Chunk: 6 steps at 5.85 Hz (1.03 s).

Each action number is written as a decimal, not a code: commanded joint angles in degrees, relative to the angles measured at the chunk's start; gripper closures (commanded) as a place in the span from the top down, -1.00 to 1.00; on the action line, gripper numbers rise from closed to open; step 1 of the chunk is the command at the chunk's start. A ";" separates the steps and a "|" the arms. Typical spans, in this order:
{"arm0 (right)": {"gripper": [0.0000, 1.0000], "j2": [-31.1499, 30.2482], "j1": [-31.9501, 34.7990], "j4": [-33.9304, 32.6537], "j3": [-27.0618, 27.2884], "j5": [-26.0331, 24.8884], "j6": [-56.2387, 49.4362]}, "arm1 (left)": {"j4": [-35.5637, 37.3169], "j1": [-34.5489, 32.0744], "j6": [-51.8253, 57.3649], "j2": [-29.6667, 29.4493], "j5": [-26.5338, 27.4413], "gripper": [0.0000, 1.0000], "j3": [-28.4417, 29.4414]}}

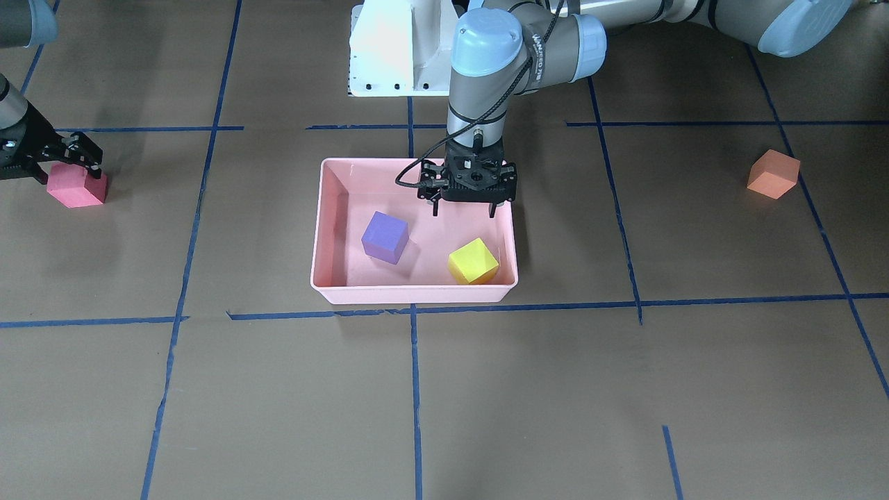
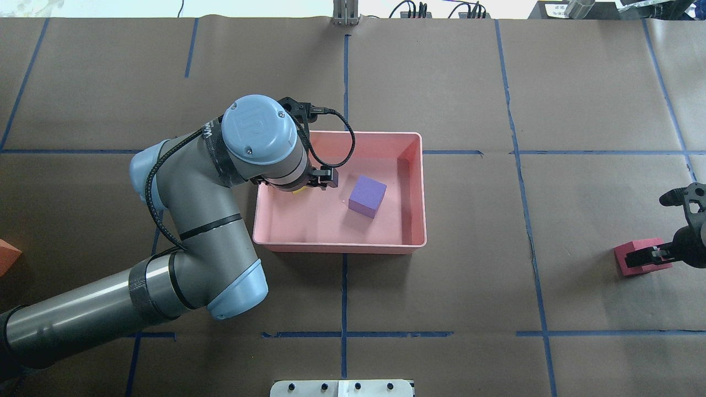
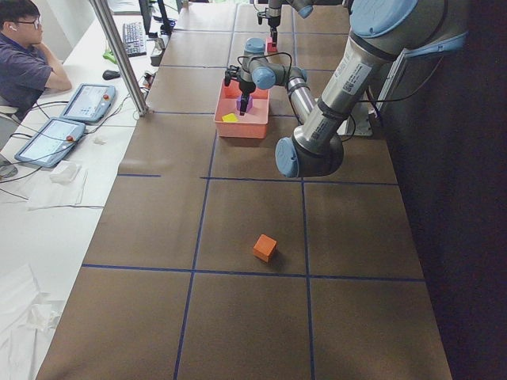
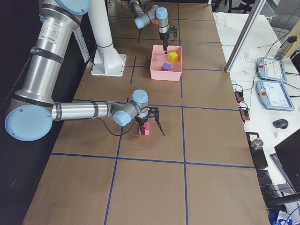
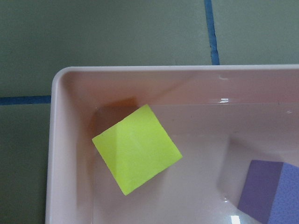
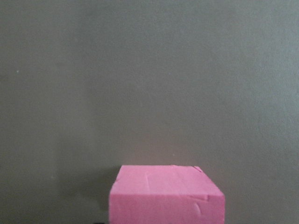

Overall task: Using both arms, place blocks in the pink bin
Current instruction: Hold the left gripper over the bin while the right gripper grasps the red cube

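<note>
Pink bin [image 1: 410,294]: purple block [image 1: 384,237] mid-floor, yellow-green block [image 1: 473,261] near one corner, bare floor between and beside them; left gripper [image 1: 464,208] hangs over the yellow-green block's end. Orange block [image 1: 773,173]: open tabletop [image 1: 555,403] on every side, well apart from the bin.

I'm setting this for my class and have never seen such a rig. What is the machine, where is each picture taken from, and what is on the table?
Two jointed robot arms work at a taped brown table. Four pictures come from fixed cameras: opposite the robot, overhead, and at each table end. Two come from cameras on the wrists. The pink bin holds the purple block and the yellow-green block. The left gripper hangs open and empty above it. The right gripper looks open around the red-pink block. The orange block lies alone.
</note>
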 commanded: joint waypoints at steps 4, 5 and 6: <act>-0.04 2.45 0.10 -0.19 2.40 1.72 0.51 | 0.00 -0.04 0.61 -0.13 -0.28 1.00 -0.17; -0.04 4.71 1.75 -0.71 3.38 3.82 0.87 | 0.35 -0.48 1.75 -0.13 -0.71 1.00 -0.78; -0.04 11.52 2.81 -9.59 4.70 5.23 1.92 | 0.79 -1.79 6.28 1.35 -1.85 1.00 -2.79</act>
